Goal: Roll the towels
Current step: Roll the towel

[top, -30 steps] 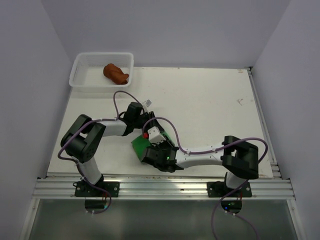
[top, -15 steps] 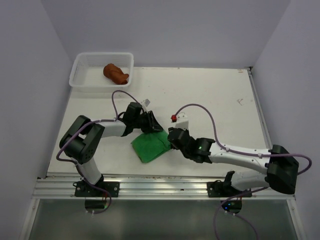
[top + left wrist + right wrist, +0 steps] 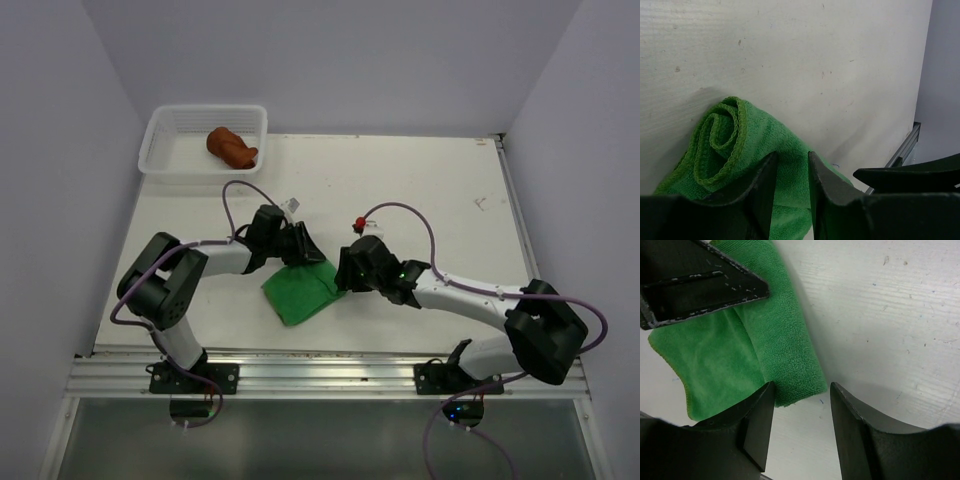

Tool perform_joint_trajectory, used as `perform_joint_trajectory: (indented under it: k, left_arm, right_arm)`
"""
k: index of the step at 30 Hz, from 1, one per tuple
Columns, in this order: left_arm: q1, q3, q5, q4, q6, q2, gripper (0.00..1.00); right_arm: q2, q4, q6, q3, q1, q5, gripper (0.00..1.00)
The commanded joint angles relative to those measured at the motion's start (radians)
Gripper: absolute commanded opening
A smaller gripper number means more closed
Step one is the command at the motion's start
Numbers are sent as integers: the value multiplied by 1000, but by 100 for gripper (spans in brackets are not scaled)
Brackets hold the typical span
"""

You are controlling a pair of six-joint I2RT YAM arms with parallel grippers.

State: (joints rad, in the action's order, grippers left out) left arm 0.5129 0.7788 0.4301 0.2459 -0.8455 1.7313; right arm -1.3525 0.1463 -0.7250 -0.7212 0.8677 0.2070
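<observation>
1. The step in hand is judged to be the rolling of the green towel [image 3: 298, 292]. The rust-brown towel [image 3: 232, 147] is seen as a compact bundle in the white mesh basket [image 3: 160, 140] at the far left corner.
2. The green towel lies on the bench [image 3: 420, 200], near and left of centre, between the two hands. A thick roll is formed along its far-right edge, and its spiral end shows in the left wrist view. The remainder is spread flat towards the near left.
3. The right hand [image 3: 802, 387] is spread, with one finger on each side of the roll's end. Nothing is gripped by it.
4. The left hand [image 3: 792, 156] is set on the far part of the towel with its fingers narrowly parted. Green cloth is seen in the gap, but whether it is pinched cannot be told.
5. For the next move, the roll would probably need to be taken at both ends and turned evenly over the flat part, so that it is kept tight.
</observation>
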Motion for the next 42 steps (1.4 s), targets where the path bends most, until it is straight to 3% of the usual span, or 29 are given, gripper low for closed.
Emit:
perform_joint_trajectory:
  k: [1,12,17,20,26,27,28,35,42]
  left_arm:
    - [-1,-21,-76,-48,25,-21,35]
    - [6,-18,-91,-60,26,-33,35]
    - [6,-19,-99,-66,28,-41,35]
    - [6,-21,-108,-69,28,-52,35]
    - [6,-7,-113,-76,28,-55,36]
    - [7,-6,-116,-79,29,-55,36]
    - [6,-4,-119,-82,31,-56,36]
    - [3,43,-94,-96,22,-67,36]
    - [3,111,-100,-144,29,-90,37]
  right_arm:
    - [-33,-28,-45,-50,-33,-63,52]
    - [-99,-105,-40,8,-41,-169,50]
    - [-111,-126,-34,54,-41,-170,44]
    - [-119,-136,-24,65,-41,-179,37]
    - [-122,-131,16,49,-39,-176,12]
    - [-119,-122,19,48,-39,-167,1]
    - [-103,-117,28,49,-39,-143,0]
    - [-27,-76,110,58,-15,23,0]
    - [-60,-5,217,-1,126,251,0]
